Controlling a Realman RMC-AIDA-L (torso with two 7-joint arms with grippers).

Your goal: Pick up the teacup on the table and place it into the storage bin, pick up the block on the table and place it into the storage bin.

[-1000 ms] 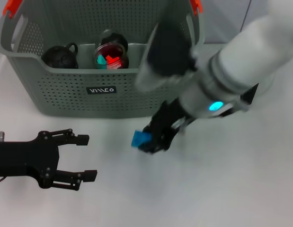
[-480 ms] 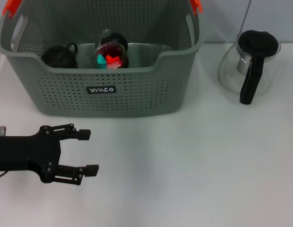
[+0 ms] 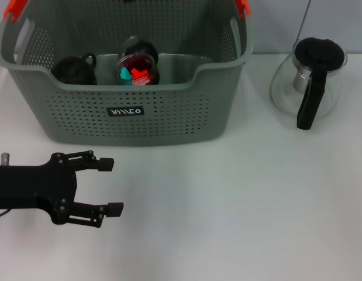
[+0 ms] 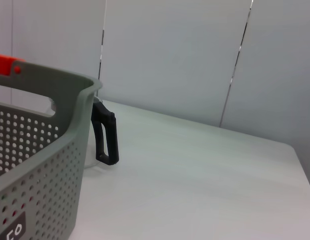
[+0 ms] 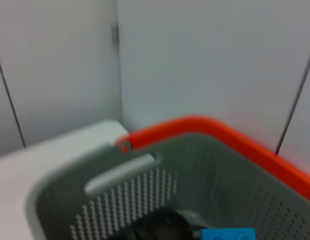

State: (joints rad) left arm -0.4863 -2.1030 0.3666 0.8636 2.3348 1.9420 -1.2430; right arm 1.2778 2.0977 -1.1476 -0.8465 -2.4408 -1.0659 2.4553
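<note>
Surface: white table [image 3: 239, 211], pale panelled wall behind.
Bin: grey-green perforated bin [image 3: 169, 117] at the far side of the table, orange-red handle tips, black label on the front wall.
Left claw: left gripper [image 3: 109, 185] low over the table, just in front of the bin's front wall, fingers spread wide, nothing between them. Idle.
Right claw: right gripper out of the head view. Its wrist camera looks down into the bin from above the rim. Fingers closed on the block.
Block: blue block [image 5: 228, 234] shows at the edge of the right wrist view, over the bin interior. It is still held, not yet lying in the bin.
Teacup: dark teacup [image 3: 75, 69] inside the bin, beyond the left claw, near a round dish [image 3: 137, 69] of red and teal bits.
Bystander: glass pot [image 3: 312, 82] with a black handle, well to the right of the bin.
Risk: a release near the rim may bounce the block out onto the table.
Risk: a drop onto the dish may scatter its contents.
Risk: the right arm pulling back low may catch the rim and shift the bin.
</note>
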